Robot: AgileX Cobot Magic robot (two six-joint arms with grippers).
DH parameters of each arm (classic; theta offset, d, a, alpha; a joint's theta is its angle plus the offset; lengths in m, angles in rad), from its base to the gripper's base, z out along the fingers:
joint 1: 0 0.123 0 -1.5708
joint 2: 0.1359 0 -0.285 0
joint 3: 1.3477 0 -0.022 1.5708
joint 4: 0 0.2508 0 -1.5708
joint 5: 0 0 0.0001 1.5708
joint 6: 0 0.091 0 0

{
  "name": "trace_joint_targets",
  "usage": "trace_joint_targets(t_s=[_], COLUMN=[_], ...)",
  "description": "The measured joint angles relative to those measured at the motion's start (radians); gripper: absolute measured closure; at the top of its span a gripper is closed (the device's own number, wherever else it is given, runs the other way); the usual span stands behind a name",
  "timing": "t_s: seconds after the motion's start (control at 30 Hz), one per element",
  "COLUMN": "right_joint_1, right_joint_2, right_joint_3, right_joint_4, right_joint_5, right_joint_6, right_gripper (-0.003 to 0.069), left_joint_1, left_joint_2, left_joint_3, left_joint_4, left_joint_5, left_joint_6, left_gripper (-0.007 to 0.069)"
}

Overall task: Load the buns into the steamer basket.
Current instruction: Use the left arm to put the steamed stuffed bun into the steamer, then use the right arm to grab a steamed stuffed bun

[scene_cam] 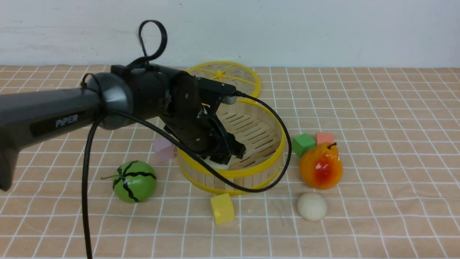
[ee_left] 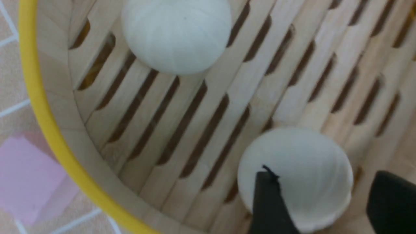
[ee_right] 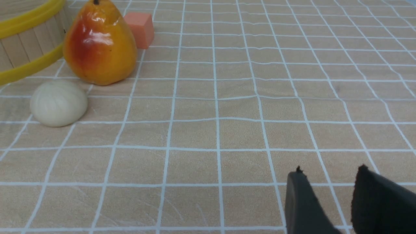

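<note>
The steamer basket (scene_cam: 251, 172) stands mid-table, and my left gripper (scene_cam: 230, 154) reaches down inside it near the front wall. In the left wrist view two buns lie on the slatted floor of the basket (ee_left: 35, 97). One bun (ee_left: 177, 32) rests apart from the gripper. The other bun (ee_left: 302, 169) sits between the spread fingers of the left gripper (ee_left: 323, 174), with a gap showing on one side; the gripper is open. Another bun (scene_cam: 312, 206) (ee_right: 58, 103) lies on the cloth in front of the pear. My right gripper (ee_right: 330, 169) hovers open over bare cloth, holding nothing.
The flat lid (scene_cam: 230, 77) leans behind the basket. A green melon (scene_cam: 134, 181) and pink cube (scene_cam: 163, 149) lie left of it, a yellow cube (scene_cam: 222, 208) in front. A pear (scene_cam: 321, 166), green cube (scene_cam: 303, 144) and orange cube (scene_cam: 325, 137) sit to its right.
</note>
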Motion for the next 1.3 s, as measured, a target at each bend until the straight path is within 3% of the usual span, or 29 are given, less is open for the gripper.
trace_joint_targets(t_s=[0.2,0.37,0.47,0.57,0.67,0.8,1.03,1.3], right_joint_1=[0.000,0.000,0.000,0.000,0.000,0.000,0.000,0.000], right_joint_2=[0.000,0.000,0.000,0.000,0.000,0.000,0.000,0.000], right_joint_3=[0.000,0.000,0.000,0.000,0.000,0.000,0.000,0.000], right_joint_4=[0.000,0.000,0.000,0.000,0.000,0.000,0.000,0.000], right_joint_5=[0.000,0.000,0.000,0.000,0.000,0.000,0.000,0.000], right_joint_6=[0.000,0.000,0.000,0.000,0.000,0.000,0.000,0.000], right_gripper=[0.0418,0.0418,0.0418,0.0418,0.0418,0.0418,0.0418,0.0418], left_joint_1=[0.000,0.000,0.000,0.000,0.000,0.000,0.000,0.000], left_joint_2=[-0.118,-0.264,-0.361,-0.485,-0.629,-0.773,-1.068,-1.185], left_joint_3=[-0.002,-0.009,-0.008,-0.008,0.005,0.035,0.206,0.428], left_joint_4=[-0.002,-0.027,-0.054,-0.082,-0.090,-0.093,-0.096,-0.122], left_joint_5=[0.128,0.240,0.313,0.417,0.492,0.541,0.532,0.455], left_joint_6=[0.000,-0.020,-0.076,-0.133,-0.134,-0.114,-0.106,-0.168], left_gripper=[0.0198,0.0240,0.0302,0.0412,0.0537,0.0638,0.0638,0.0638])
